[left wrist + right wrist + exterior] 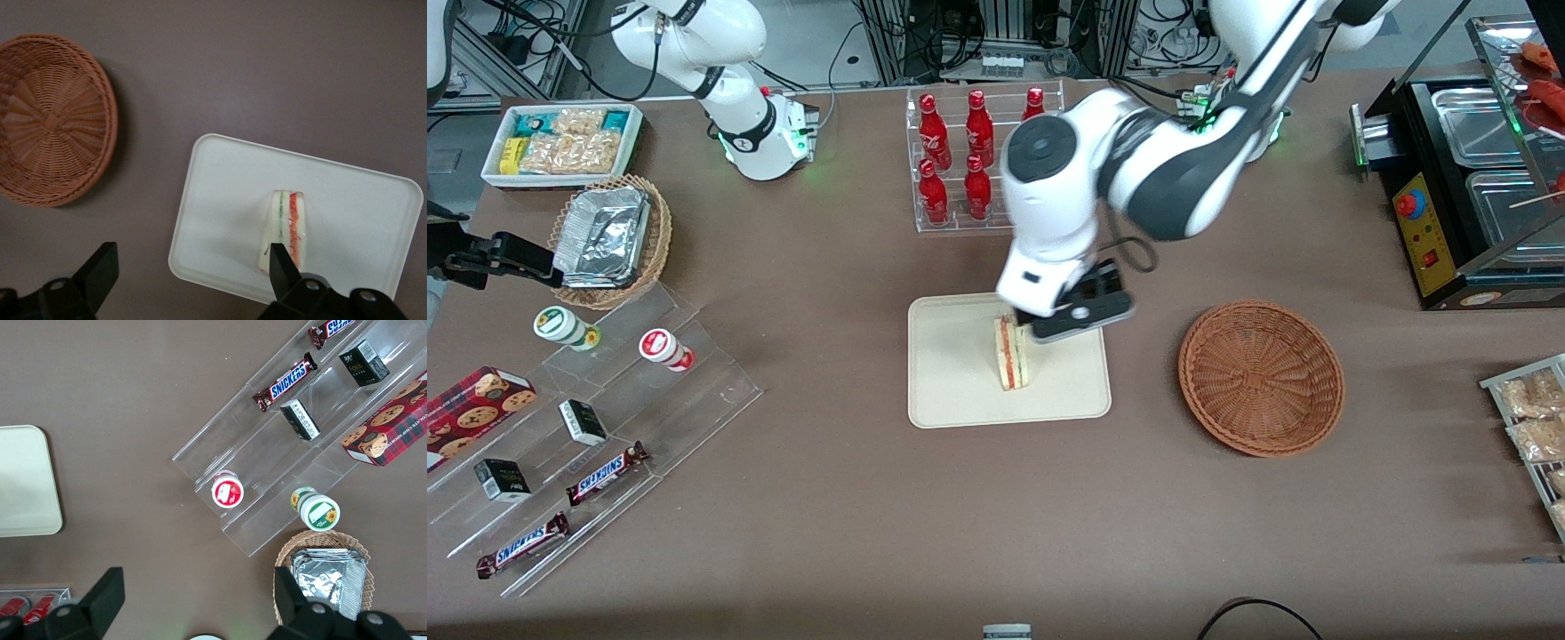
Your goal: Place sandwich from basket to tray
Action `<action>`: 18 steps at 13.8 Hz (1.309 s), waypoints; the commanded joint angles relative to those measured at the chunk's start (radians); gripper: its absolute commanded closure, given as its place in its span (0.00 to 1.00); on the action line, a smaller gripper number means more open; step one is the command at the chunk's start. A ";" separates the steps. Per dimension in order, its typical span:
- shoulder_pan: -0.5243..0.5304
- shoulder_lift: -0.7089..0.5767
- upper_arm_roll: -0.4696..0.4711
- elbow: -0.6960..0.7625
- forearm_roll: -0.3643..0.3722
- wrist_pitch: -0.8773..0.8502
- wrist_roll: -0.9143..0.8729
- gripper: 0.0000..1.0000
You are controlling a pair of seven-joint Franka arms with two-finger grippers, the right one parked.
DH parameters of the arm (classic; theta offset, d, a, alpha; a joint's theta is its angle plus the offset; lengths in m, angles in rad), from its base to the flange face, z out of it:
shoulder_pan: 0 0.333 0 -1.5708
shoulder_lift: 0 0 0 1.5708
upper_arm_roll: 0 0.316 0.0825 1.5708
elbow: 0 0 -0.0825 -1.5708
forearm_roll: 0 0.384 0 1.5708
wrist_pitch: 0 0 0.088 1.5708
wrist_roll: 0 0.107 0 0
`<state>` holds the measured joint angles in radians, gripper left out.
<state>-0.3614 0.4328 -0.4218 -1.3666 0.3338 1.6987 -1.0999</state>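
Observation:
The sandwich [1012, 354], a pale wedge with red and green filling stripes, rests on the cream tray [951, 378] near its middle. My left gripper [1042, 329] hovers well above the tray, open wide, with nothing between its fingers. In the left wrist view the sandwich [288, 223] lies on the tray [227, 193], and one fingertip [280, 261] overlaps its end while the gripper [190, 267] spans the tray's rim. The reddish-brown wicker basket [1261, 378] stands empty beside the tray, toward the working arm's end; the left wrist view also shows this basket [50, 120].
A clear rack of red bottles [969, 156] stands farther from the front camera than the tray. Toward the parked arm's end are a tan basket with foil containers [609, 238], a white snack box [562, 142] and acrylic shelves with snacks [596, 444]. A black warmer [1467, 178] sits at the working arm's end.

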 commanded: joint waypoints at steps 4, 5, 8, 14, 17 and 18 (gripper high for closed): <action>0.240 -0.225 0.000 -0.042 -0.163 -0.207 0.355 0.00; 0.289 -0.251 0.000 -0.042 -0.188 -0.229 0.432 0.00; 0.418 -0.318 0.001 -0.052 -0.229 -0.293 0.644 0.00; 0.388 -0.405 0.217 -0.084 -0.268 -0.358 0.948 0.00; 0.352 -0.455 0.313 -0.149 -0.282 -0.347 1.043 0.00; 0.328 -0.466 0.337 -0.173 -0.282 -0.329 1.045 0.00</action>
<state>0.0106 0.0304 -0.1331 -1.4549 0.0699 1.3420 -0.0813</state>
